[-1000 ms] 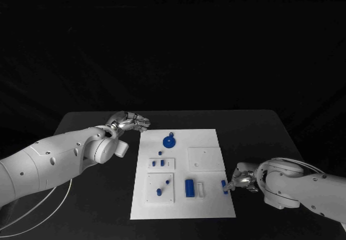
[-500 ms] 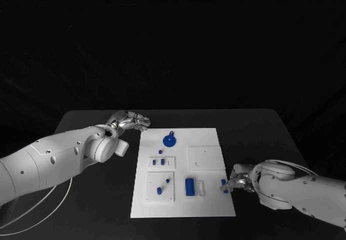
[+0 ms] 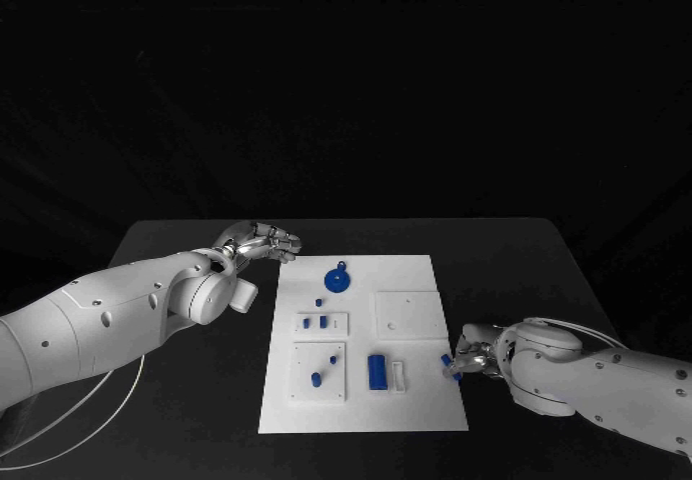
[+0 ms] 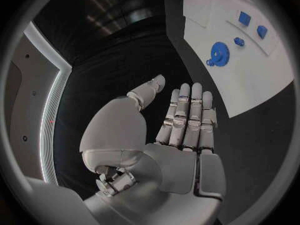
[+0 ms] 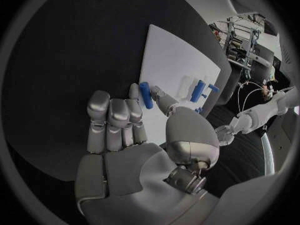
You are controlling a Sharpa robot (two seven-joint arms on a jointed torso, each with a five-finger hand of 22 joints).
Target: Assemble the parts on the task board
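The white task board [image 3: 418,280] lies in the middle of the table. At its right edge my right hand [image 3: 476,360] pinches a small blue peg [image 5: 145,95] between thumb and a finger, over the board's [image 5: 172,60] edge. On the board are a round blue gear-like part [image 3: 336,281], a blue cylinder [image 3: 378,372] and small blue pieces in white inset plates [image 3: 312,324]. My left hand [image 3: 260,242] hovers off the board's far left corner. In the left wrist view its fingers [image 4: 187,115] are stretched out and hold nothing, with the gear-like part [image 4: 218,53] beyond them.
A plain square white plate [image 3: 408,314] sits on the board's right half, and a small white block [image 3: 402,379] lies beside the cylinder. Black table [image 3: 188,260] surrounds the board. A white cable [image 3: 101,400] hangs under my left arm.
My right arm has shifted a little toward the board, and the hand with the peg has turned slightly at the board's right edge. The left hand has stayed still.
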